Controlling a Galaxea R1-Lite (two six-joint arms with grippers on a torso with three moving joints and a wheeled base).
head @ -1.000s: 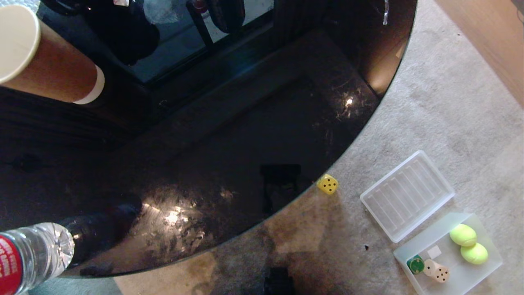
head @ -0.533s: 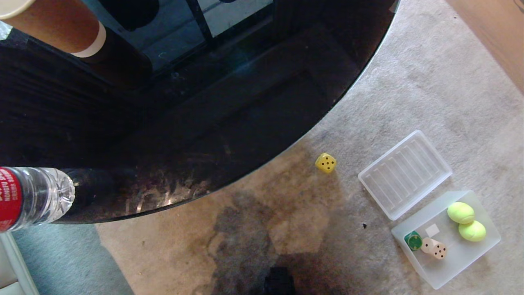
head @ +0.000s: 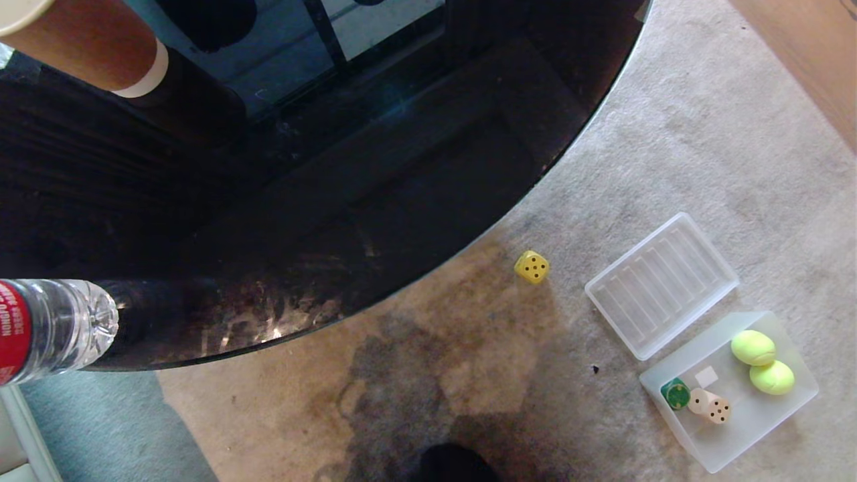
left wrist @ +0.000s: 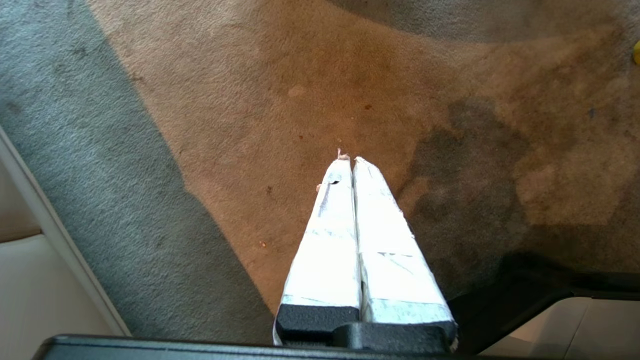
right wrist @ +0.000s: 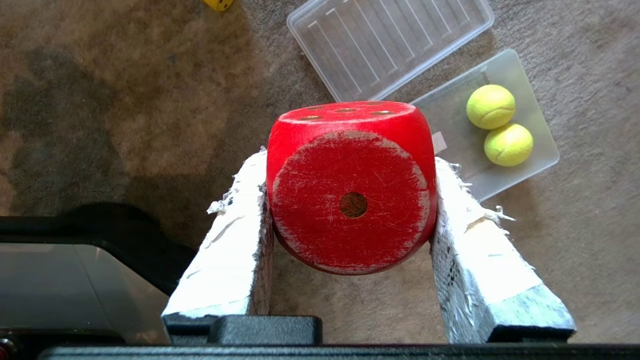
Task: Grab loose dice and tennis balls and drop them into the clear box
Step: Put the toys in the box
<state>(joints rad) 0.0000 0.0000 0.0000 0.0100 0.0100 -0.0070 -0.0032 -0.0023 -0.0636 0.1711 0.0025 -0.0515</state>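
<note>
Right tool: white-wrapped fingers clamped on the red die, one per side; single-pip face toward the wrist camera, a five-pip face above it. Held over the carpet, near the clear box.

Left tool: wrapped fingers pressed together, nothing between them, over bare carpet.

Clear box: on the carpet, lower right in the head view. Contents: two tennis balls touching each other at one end; green die and beige die side by side at the other; white sticker on the base between them.

Ribbed clear lid: flat on the carpet, just beside the box.

Yellow die: loose on the carpet, near the lid, just outside the edge of the round dark glass worktop.

Worktop items: brown paper cup; plastic bottle with red label.
</note>
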